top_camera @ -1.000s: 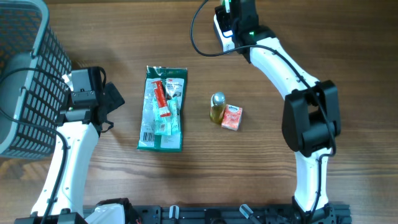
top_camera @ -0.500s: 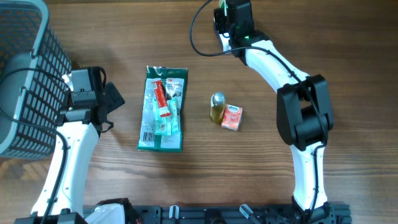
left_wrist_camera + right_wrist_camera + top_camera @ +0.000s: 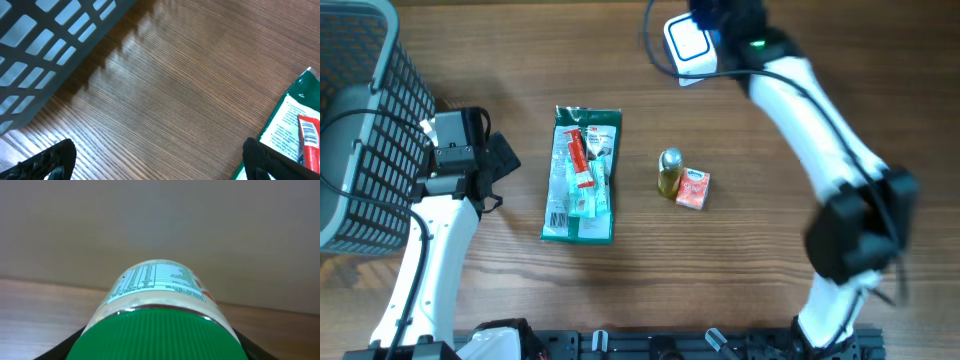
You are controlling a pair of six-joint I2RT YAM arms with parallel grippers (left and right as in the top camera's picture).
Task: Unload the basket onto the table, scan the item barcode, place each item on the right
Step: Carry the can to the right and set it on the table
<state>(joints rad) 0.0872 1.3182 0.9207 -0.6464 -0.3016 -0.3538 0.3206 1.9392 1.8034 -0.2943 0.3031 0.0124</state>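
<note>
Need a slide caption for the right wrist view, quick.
Right pincer gripping a green-lidded jar, printed label toward the camera, wooden table beyond.

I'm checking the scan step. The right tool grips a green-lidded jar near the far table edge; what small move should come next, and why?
Probably carry the jar away from the scanner to the right and set it down on the table. The label panel facing the wrist camera shows only fine tabular print with no barcode in sight, but the right tool is already moving the jar away from the scanner.
</note>
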